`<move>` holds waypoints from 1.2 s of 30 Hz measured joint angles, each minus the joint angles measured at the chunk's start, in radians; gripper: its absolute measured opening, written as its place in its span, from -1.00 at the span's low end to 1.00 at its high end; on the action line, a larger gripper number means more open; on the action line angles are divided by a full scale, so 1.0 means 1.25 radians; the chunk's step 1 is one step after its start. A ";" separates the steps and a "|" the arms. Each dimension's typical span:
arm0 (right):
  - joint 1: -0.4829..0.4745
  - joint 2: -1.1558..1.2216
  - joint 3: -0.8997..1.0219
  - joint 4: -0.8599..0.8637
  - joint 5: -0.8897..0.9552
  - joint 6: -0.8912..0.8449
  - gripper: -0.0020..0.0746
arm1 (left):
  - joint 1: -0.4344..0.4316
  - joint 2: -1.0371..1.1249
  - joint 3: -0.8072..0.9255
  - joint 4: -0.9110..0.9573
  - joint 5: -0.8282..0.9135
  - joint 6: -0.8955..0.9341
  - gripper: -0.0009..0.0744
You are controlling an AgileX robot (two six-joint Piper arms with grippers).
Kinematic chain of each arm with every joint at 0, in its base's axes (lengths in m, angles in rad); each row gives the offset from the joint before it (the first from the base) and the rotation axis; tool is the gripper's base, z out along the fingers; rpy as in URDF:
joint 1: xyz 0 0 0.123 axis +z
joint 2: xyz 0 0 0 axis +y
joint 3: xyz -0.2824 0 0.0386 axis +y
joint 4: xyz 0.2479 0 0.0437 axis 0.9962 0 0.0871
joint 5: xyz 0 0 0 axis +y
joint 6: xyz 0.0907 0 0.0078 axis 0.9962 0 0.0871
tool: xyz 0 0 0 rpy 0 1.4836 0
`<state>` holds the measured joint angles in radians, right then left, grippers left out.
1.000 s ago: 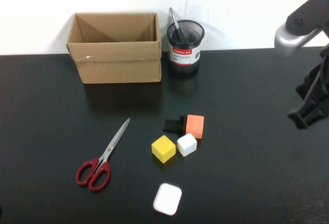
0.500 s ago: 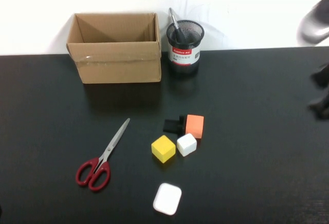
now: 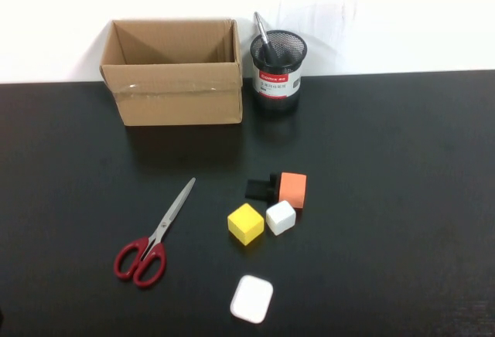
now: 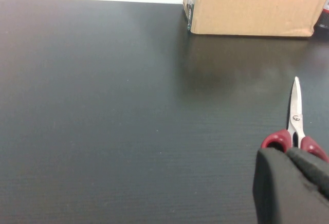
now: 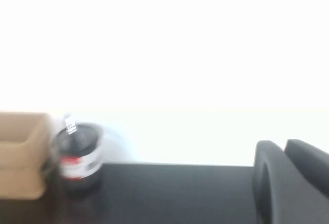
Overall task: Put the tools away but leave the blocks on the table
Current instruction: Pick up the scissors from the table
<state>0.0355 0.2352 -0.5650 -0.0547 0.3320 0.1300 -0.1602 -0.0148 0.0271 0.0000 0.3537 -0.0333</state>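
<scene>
Scissors (image 3: 152, 239) lie lower left of centre on the table (image 3: 387, 159). Mesh cup (image 3: 278, 70) label unreadable. Left gripper (image 4: 293, 183) and right gripper (image 5: 290, 178), both at lower right of their wrist views, pressed together, empty.

Looks like an office or lab test bench: matte black worktop (image 3: 402, 198) against a bare white wall (image 3: 387, 12), with a mesh pen holder (image 3: 278, 70) (pen inside) beside a plain cardboard box (image 3: 174, 74), scissors (image 3: 155, 236) nearby.
</scene>
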 joint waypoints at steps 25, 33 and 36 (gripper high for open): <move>-0.100 -0.214 0.474 -0.011 0.002 0.019 -0.97 | 0.000 0.000 0.000 -0.005 0.000 0.000 -0.99; -0.100 -0.214 0.474 -0.013 0.002 0.019 -0.97 | 0.000 0.000 0.000 0.000 0.000 0.000 -0.99; -0.100 -0.214 0.474 -0.013 0.002 0.019 -0.97 | 0.000 0.000 0.000 0.000 0.000 0.000 -0.99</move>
<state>-0.0900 -0.0317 0.0276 -0.0704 0.3339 0.1539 -0.1602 -0.0148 0.0271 0.0000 0.3537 -0.0333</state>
